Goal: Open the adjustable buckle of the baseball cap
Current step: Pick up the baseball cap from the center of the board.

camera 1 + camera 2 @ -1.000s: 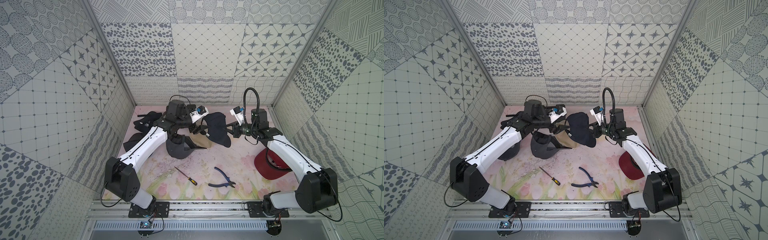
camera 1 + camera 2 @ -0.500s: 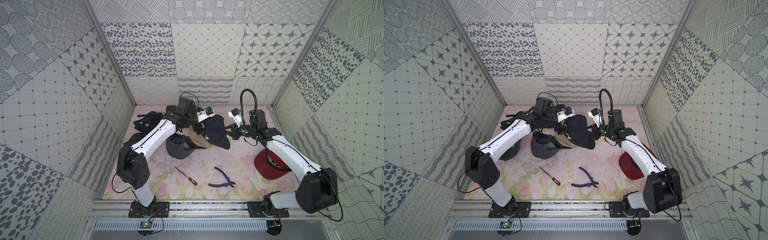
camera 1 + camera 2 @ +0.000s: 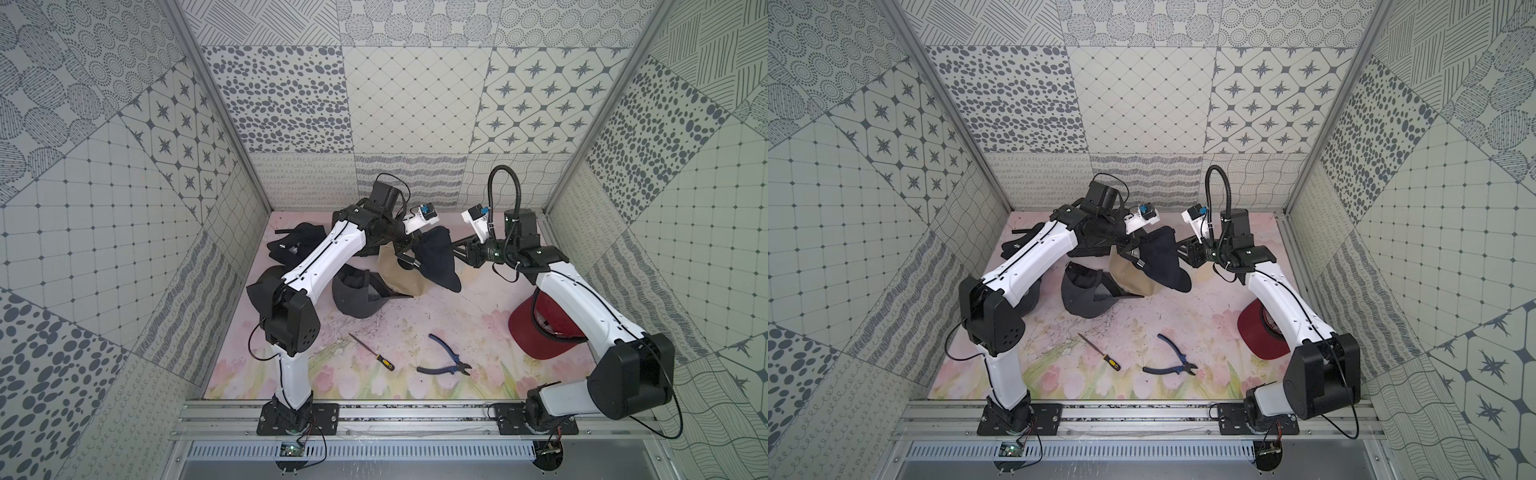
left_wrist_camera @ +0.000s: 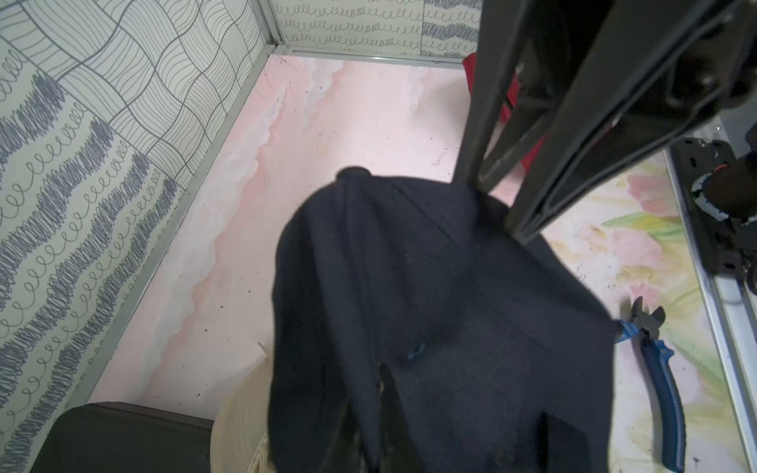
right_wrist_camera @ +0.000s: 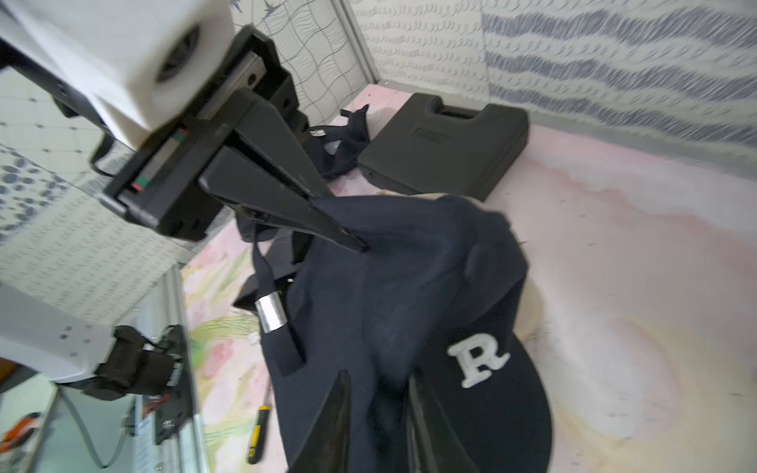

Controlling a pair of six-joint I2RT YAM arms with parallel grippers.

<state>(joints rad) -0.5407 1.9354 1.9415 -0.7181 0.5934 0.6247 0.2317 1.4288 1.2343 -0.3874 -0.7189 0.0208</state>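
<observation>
Floral table mat [image 3: 415,332] fills the cell floor. The left arm [image 3: 324,257] reaches across to the far middle and the right arm [image 3: 573,299] comes in from the opposite side, so both wrists meet at the back.

The navy baseball cap [image 3: 436,257] (white "R" on the front) hangs between the two grippers at the far middle of the mat. Its crown is bunched up and its brim points down toward the near side. It overlaps a tan cap [image 3: 399,274]; whether the brim touches the mat cannot be told. A dark grey cap [image 3: 357,295] lies just beside the tan one, nearer the left arm. A red cap [image 3: 536,336] sits partly under the right arm, well apart from the rest. A black case [image 5: 442,151] lies by the far wall, with more dark caps [image 3: 295,245] near the far left corner.

The left gripper [image 5: 356,243] has its fingers pressed together, pinching a fold of navy crown fabric. The right gripper [image 5: 379,373] has its fingers parted with cap fabric bulging between them; contact of the pads cannot be told.

Blue-handled pliers [image 3: 444,361] and a yellow-handled screwdriver [image 3: 372,351] lie on the near mat, apart from each other.

The silver buckle [image 5: 270,313] hangs on the navy strap below the left fingers, with the strap threaded through it.
</observation>
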